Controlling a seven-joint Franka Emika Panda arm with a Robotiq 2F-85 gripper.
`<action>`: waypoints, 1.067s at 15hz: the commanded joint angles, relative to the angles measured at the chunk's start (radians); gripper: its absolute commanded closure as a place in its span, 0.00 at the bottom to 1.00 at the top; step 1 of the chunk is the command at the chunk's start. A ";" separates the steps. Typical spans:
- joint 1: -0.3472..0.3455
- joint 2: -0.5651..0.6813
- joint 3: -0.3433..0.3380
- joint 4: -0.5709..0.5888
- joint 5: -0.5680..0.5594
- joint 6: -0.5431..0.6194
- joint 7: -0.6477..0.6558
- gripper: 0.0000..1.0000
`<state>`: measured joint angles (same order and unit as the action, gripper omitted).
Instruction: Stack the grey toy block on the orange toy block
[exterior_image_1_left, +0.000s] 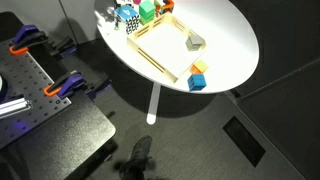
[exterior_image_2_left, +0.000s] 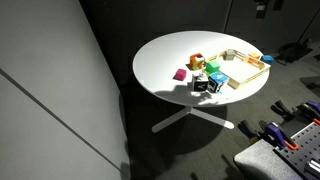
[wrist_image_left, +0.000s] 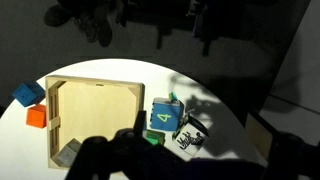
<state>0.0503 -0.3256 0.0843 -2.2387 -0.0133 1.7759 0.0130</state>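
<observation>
The grey toy block (exterior_image_1_left: 193, 41) lies inside a shallow wooden tray (exterior_image_1_left: 150, 52), in one corner. In the wrist view the grey toy block (wrist_image_left: 68, 152) shows at the tray's lower left corner. The orange toy block (exterior_image_1_left: 198, 68) sits on the white table just outside the tray, next to a bright blue cube (exterior_image_1_left: 197, 82). Both show in the wrist view, the orange toy block (wrist_image_left: 37, 117) below the blue cube (wrist_image_left: 27, 95). My gripper (wrist_image_left: 150, 160) is only a dark shape at the bottom of the wrist view, high above the table. Its jaws cannot be made out.
Several blocks cluster beside the tray's other side: a blue block with a "4" (wrist_image_left: 163, 115), a zebra-patterned block (wrist_image_left: 190, 135) and a green one (wrist_image_left: 150, 138). A pink block (exterior_image_2_left: 181, 74) lies apart from them. The round table (exterior_image_2_left: 160, 60) ends close to the blocks.
</observation>
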 joint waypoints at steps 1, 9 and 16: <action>0.006 0.001 -0.005 0.002 -0.002 -0.002 0.002 0.00; -0.005 0.022 -0.014 0.014 -0.005 0.008 0.010 0.00; -0.036 0.058 -0.067 0.050 0.002 0.052 -0.001 0.00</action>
<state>0.0301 -0.2950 0.0370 -2.2277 -0.0133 1.8126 0.0131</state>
